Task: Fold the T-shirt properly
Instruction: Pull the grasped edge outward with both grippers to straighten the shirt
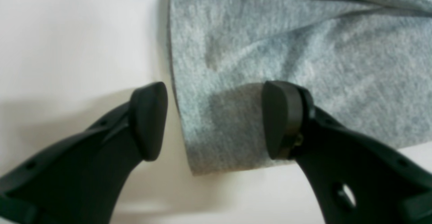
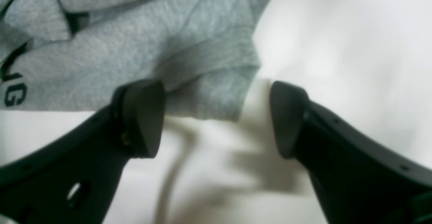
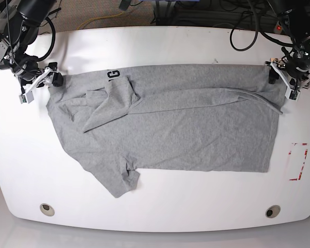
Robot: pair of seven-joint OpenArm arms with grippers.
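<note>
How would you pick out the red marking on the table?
Start at the white table and follow the grey T-shirt to its hem, on the base view's right. Just beyond lies a red rectangular outline, the only coloured mark on the bare surface.

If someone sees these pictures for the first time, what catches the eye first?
The grey T-shirt spreads across the middle of the white table, its far edge folded over. The left gripper and right gripper sit open at its two far corners. A red-marked rectangle shows beside the hem.
</note>
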